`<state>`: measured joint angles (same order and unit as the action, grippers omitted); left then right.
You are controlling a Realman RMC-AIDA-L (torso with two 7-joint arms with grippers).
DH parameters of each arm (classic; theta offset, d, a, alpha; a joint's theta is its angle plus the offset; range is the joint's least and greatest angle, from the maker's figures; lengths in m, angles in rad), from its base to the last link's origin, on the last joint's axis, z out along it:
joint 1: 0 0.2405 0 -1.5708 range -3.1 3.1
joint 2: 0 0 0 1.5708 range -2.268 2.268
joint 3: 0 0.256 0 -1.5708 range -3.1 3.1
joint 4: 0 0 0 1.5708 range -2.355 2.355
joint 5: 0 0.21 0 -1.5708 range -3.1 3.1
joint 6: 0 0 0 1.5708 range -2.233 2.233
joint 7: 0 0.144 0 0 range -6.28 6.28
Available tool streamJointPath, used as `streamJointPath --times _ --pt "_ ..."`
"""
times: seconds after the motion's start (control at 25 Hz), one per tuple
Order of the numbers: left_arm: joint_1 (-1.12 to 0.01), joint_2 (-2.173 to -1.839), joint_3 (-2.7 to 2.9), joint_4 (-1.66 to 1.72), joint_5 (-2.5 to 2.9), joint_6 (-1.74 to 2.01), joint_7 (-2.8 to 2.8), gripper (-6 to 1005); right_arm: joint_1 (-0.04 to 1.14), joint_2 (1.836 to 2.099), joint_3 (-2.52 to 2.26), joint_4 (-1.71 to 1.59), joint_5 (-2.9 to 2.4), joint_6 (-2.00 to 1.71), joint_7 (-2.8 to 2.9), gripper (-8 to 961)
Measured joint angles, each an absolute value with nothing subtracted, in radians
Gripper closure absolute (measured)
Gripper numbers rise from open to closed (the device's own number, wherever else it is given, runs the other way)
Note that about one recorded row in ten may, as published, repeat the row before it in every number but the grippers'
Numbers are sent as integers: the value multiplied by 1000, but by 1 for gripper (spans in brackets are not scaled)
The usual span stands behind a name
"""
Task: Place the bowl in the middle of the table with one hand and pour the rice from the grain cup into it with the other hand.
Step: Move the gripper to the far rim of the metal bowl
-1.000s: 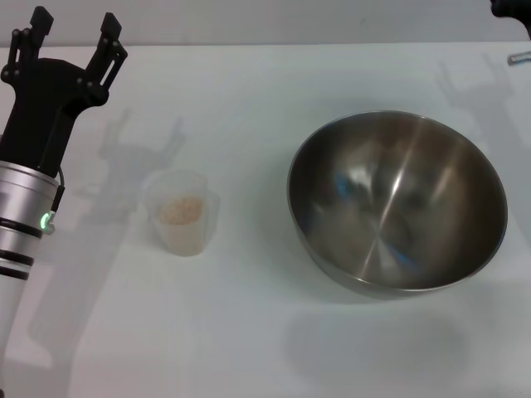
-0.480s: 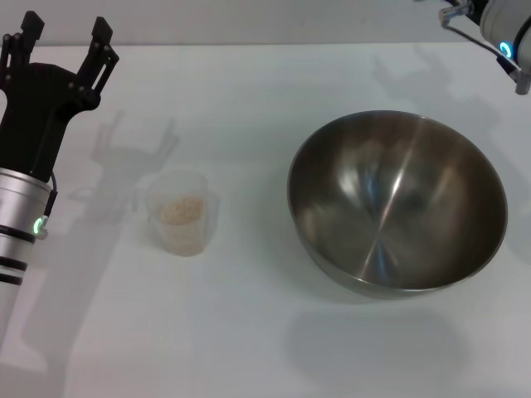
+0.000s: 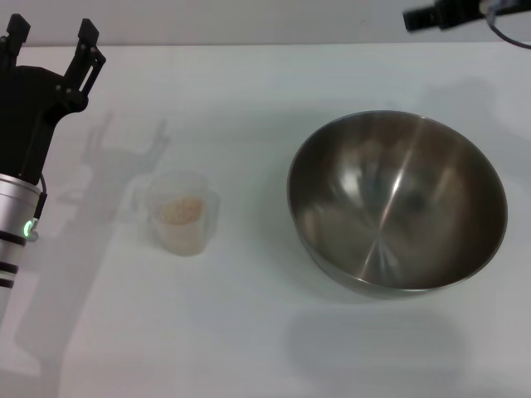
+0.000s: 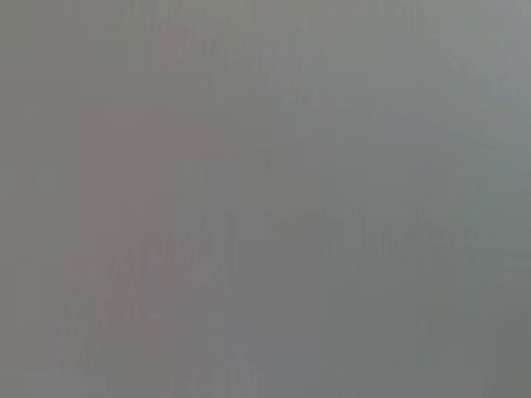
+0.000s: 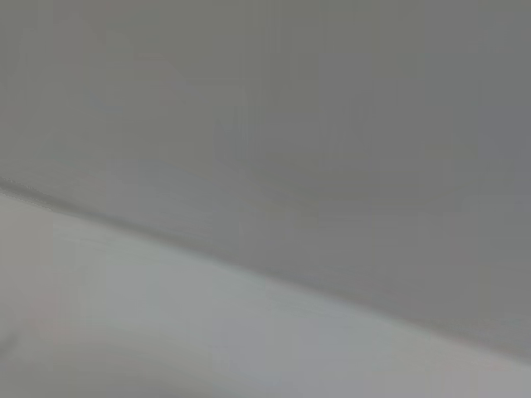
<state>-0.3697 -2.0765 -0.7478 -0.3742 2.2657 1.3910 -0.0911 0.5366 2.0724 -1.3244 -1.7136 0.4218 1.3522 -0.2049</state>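
The steel bowl (image 3: 397, 199) stands upright and empty on the right half of the white table (image 3: 249, 332). The frosted grain cup (image 3: 182, 214) stands left of the middle, with pale rice (image 3: 181, 209) inside. My left gripper (image 3: 51, 37) is open and empty at the far left, beyond and left of the cup, touching nothing. Only a black part of my right gripper (image 3: 436, 15) shows at the top right, beyond the bowl and apart from it. Both wrist views show only plain grey surfaces.
The table's far edge (image 3: 249, 44) runs along the top of the head view. Bare tabletop lies between cup and bowl and in front of both.
My left arm has drifted left and away from the cup. My right arm has swung leftward at the top right, still beyond the bowl. Cup and bowl have not moved.
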Motion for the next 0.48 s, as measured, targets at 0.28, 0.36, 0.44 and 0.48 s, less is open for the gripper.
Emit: streamJointPath --times 0.28,0.36,0.44,0.48 --pt "-375 -2075 -751 -351 2266 1423 -91 128 673 2049 -1215 -1568 419 1617 -358 206" --pt "-376 -2075 -753 -348 2266 1427 -91 128 694 2044 -1216 -1531 393 1635 -370 206" --pt "-377 -2074 -757 -347 2266 1428 -91 128 705 2043 -1218 -1514 365 1648 -380 207" --pt "-377 -2074 -759 -346 2266 1428 -90 128 707 2044 -1220 -1511 356 1655 -387 207"
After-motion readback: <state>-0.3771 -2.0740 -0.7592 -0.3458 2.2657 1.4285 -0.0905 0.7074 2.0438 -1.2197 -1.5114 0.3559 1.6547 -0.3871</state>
